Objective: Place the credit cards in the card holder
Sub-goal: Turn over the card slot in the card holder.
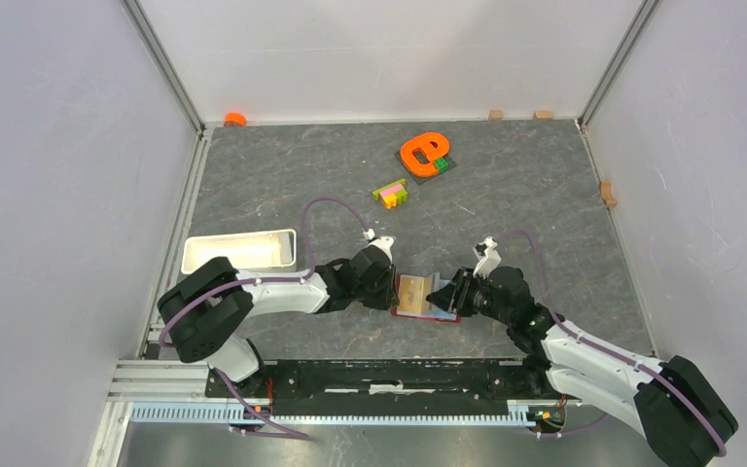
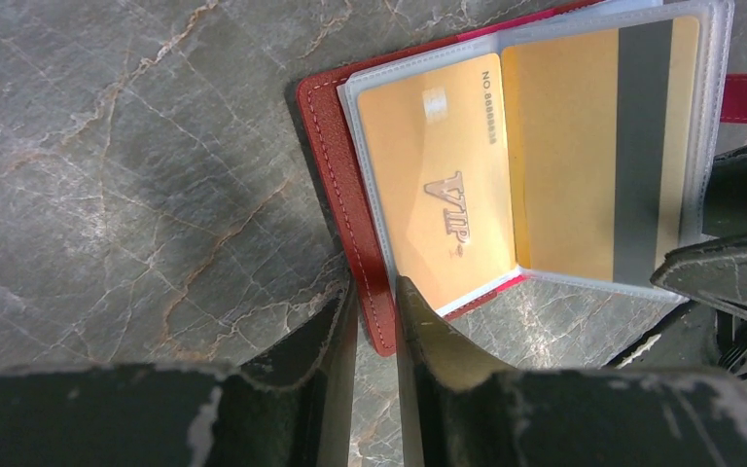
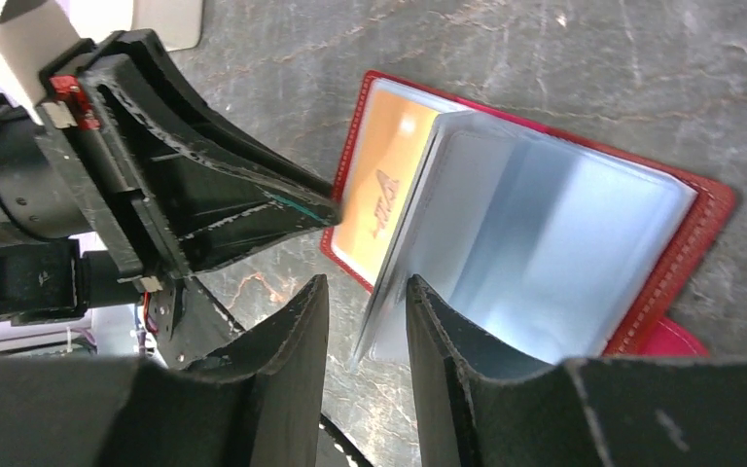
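The dark red card holder point(image 1: 428, 314) lies open on the table between my two grippers. A tan-orange "VIP" credit card point(image 2: 438, 185) sits in its left clear sleeve; it also shows in the right wrist view point(image 3: 379, 180). A clear leaf stands raised: a tan card back with a grey stripe point(image 2: 584, 146) on one face, a light blue card point(image 3: 545, 253) on the other. My left gripper point(image 2: 374, 292) is shut on the holder's red cover edge point(image 2: 326, 146). My right gripper point(image 3: 365, 287) is narrowly open, with the leaf's edge between its jaws against one finger.
A white tray point(image 1: 238, 250) sits behind the left arm. An orange e-shaped toy point(image 1: 423, 151) and coloured blocks point(image 1: 390, 193) lie farther back. The left gripper's fingers point(image 3: 282, 209) are close to my right gripper. White walls surround the table.
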